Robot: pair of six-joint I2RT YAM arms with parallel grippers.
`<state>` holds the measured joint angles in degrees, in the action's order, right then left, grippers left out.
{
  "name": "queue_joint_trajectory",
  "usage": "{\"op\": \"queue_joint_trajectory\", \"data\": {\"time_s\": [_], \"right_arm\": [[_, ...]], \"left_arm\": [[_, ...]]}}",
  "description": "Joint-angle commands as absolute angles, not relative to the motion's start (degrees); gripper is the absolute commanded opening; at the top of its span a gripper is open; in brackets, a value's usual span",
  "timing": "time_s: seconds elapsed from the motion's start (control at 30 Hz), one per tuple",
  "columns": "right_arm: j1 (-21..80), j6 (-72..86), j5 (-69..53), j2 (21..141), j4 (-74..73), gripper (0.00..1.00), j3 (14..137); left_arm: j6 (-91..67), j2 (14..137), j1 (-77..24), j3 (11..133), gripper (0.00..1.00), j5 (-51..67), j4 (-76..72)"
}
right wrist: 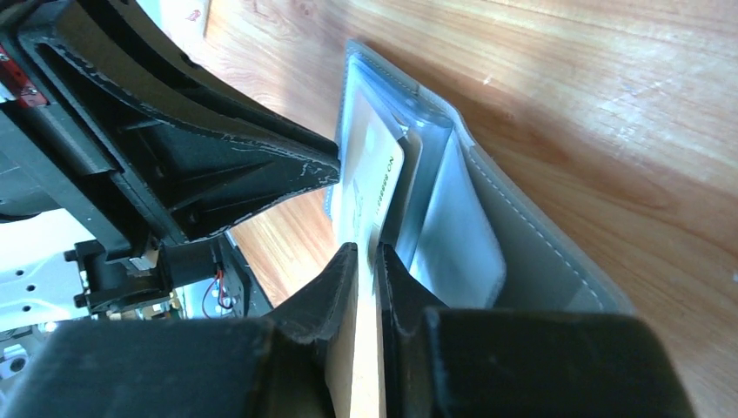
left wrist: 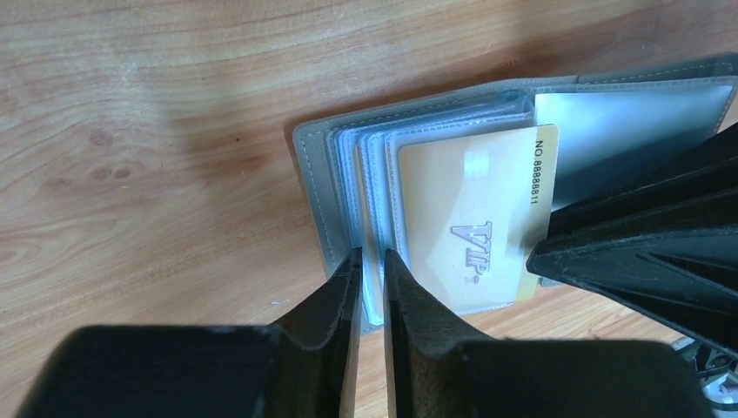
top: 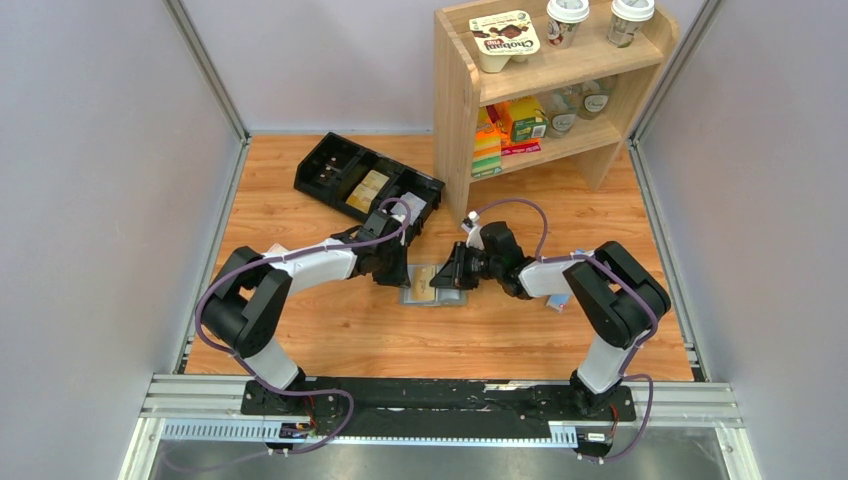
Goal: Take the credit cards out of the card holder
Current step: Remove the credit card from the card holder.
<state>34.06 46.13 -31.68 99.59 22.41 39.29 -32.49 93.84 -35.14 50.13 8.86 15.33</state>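
Lying open and flat on the wooden tabletop, the grey card holder is found between the two arms, nearer the bases than the black tray and the wooden shelf. Its inside faces up, and a stack of clear sleeves is fanned on one half. A gold credit card marked "VIP" with a printed number is seen in the top sleeve. Its numbered edge appears to stick out a little past the sleeve edge, toward the holder's middle fold.

The left hand is lowered onto the holder's near edge. Its fingers are pressed almost together, with the narrow gap still open over the clear sleeves. No card is seen in that gap.

The right hand is brought in from the opposite side. Its fingers are nearly closed and the gold card's edge is pinched between them, a tan strip of the card being visible between the fingers in the right wrist view. The two hands are close together over the holder, tip to tip but apart. The card is only partly out; most of it is covered by the sleeve. Other cards in the lower sleeves cannot be made out.
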Motion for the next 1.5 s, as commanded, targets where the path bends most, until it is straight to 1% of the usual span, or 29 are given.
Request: {"op": "queue_joint_trajectory", "data": {"time_s": [0.0,0.4,0.6,0.67,0.77,0.93,1.37,1.47], "right_arm": [[34.37,49.3,-36.21,100.19,30.58,0.14,40.08],[34.54,53.26,-38.58,107.48,35.15,0.24,42.63],[35.07,53.62,-40.08,108.98,36.12,0.28,43.86],[35.16,53.61,-40.34,109.07,36.38,0.27,43.95],[34.81,53.17,-40.25,108.28,36.12,0.22,43.25],[32.7,52.21,-40.51,106.52,37.09,0.17,40.17],[30.15,54.93,-44.91,106.35,47.54,0.15,35.16],[29.97,55.37,-45.09,106.44,48.69,0.13,34.81]], "left_arm": [[-31.55,97.38,-36.03,49.39,0.2,4.83,20.39],[-31.55,97.47,-37.26,49.66,0.19,5.18,19.34],[-31.64,97.73,-37.79,49.66,0.19,5.01,19.34],[-31.73,97.73,-37.79,49.57,0.19,4.84,19.51],[-31.99,97.73,-37.79,49.57,0.19,4.05,20.21],[-33.05,97.82,-37.79,49.04,0.16,1.41,21.97],[-33.22,98.35,-37.79,49.04,0.12,1.32,22.68],[-33.4,98.17,-37.79,48.78,0.11,1.32,22.59]]}}
